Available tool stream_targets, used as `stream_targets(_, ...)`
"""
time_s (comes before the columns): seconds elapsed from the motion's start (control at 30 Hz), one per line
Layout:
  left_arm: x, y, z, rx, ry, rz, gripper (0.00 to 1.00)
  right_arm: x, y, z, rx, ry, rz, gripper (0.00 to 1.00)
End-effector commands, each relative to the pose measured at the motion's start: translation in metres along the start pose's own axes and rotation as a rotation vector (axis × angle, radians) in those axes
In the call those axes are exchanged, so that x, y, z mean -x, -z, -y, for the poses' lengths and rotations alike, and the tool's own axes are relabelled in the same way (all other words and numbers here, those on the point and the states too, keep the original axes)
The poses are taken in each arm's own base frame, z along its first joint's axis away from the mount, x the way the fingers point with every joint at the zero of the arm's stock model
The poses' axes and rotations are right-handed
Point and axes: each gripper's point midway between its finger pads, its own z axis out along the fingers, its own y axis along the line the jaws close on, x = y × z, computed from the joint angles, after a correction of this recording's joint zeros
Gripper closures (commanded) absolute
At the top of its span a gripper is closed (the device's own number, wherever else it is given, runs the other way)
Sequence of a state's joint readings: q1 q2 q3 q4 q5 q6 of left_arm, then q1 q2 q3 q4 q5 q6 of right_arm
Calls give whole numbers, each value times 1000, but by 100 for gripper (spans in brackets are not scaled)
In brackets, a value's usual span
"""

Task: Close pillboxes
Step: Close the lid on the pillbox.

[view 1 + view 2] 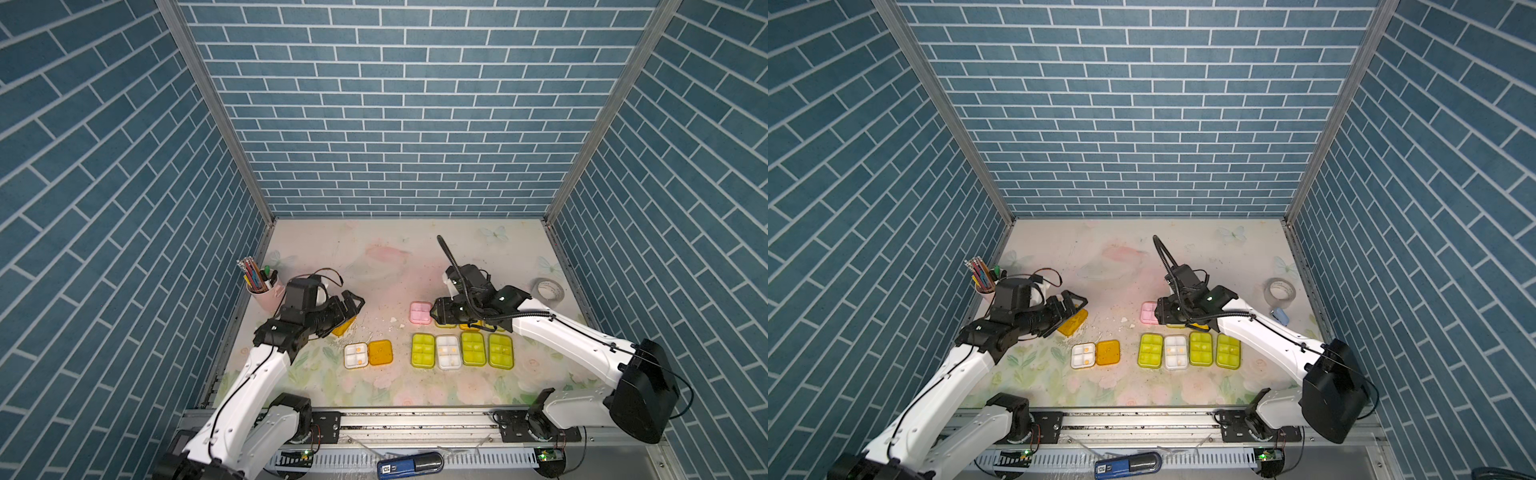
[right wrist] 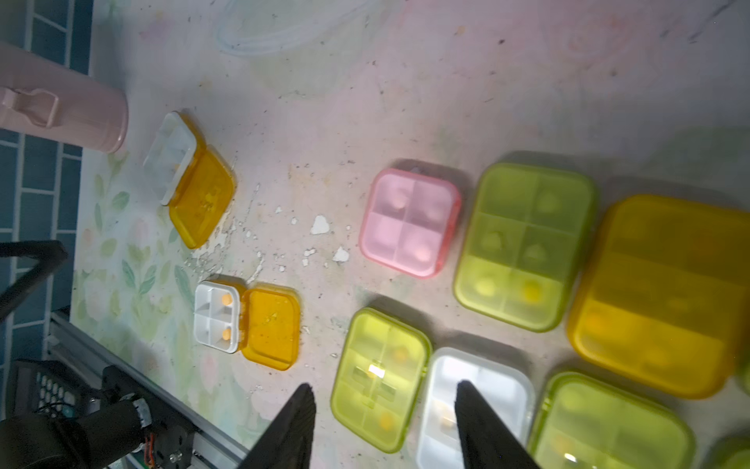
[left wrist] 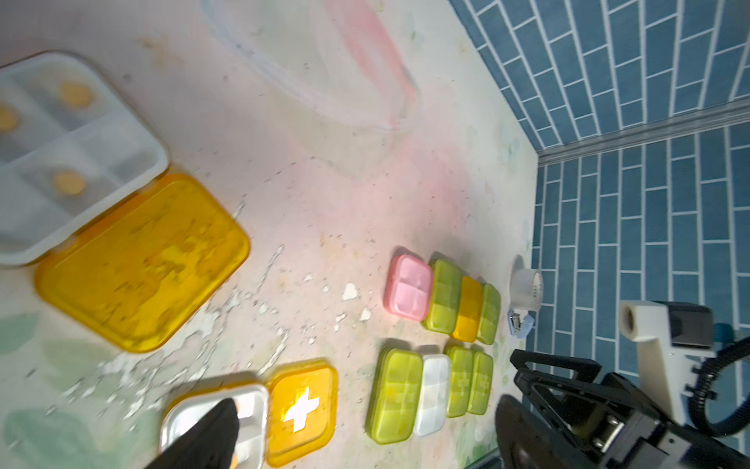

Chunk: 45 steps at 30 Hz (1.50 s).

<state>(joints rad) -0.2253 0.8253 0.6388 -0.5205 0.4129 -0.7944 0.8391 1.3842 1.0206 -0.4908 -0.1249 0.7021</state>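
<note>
We counted ten pillboxes (image 1: 500, 351), small rounded cases with white divided trays and see-through lids, all lying flat on the floral surface (image 1: 374, 390). Eight were shut and sat in two close rows on the right half: in the near row three yellow-green pillboxes (image 1: 423, 350) and one clear pillbox (image 1: 448, 352), in the far row the pink pillbox (image 1: 420, 312), two more yellow-green ones and one shut orange pillbox (image 3: 466, 310). Two orange-lidded ones lay open to the left, lids swung back beside their trays with a few pills showing: the near open pillbox (image 1: 368, 353) and the far open pillbox (image 1: 1074, 322). The left claw (image 1: 356, 306) hung over the far open one, its jaws spread wide and holding nothing. The right claw (image 2: 385, 385) hovered above the shut rows, jaws partly apart, nothing between them. One pink pencil cup (image 1: 266, 296) stood at the left wall, one tape roll (image 1: 548, 289) at the right, and white flakes (image 1: 393, 319) littered the surface between the two groups
</note>
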Motion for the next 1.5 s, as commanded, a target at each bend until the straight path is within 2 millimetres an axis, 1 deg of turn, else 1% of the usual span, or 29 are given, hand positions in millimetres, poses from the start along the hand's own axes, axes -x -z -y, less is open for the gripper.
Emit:
stream_targets(0.0, -21, 2, -44, 141, 73, -7, 0, 1, -12, -43, 125, -60, -5, 42)
stream_targets(0.1, -33, -9, -57, 131, 130, -37, 0, -7, -30, -68, 175, -65, -39, 40)
stream_targets(0.17, -39, -19, -61, 103, 171, -69, 0, -11, -37, -74, 156, -52, -53, 38)
stream_targets(0.3, -46, -37, -65, 61, 217, -108, 0, -18, -54, -80, 160, -77, -86, 35)
stream_targets(0.47, -50, -49, -70, 36, 241, -118, 0, -35, -78, -87, 178, -106, -137, 34)
stream_targets(0.57, -53, -53, -71, 19, 249, -127, 0, -45, -94, -89, 220, -170, -170, 33)
stream_targets(0.67, -57, -53, -76, 28, 243, -133, 0, -52, -103, -87, 239, -218, -171, 32)
stream_targets(0.83, -62, -52, -78, 32, 235, -142, 0, -62, -112, -77, 214, -248, -182, 31)
stream_targets(1.1, -64, -49, -81, 38, 231, -137, 0, -81, -127, -81, 225, -263, -225, 31)
stream_targets(1.3, -67, -47, -85, 56, 236, -138, 0, -83, -133, -73, 188, -280, -213, 30)
stream_targets(1.47, -68, -46, -91, 93, 225, -138, 0, -86, -138, -73, 206, -307, -220, 30)
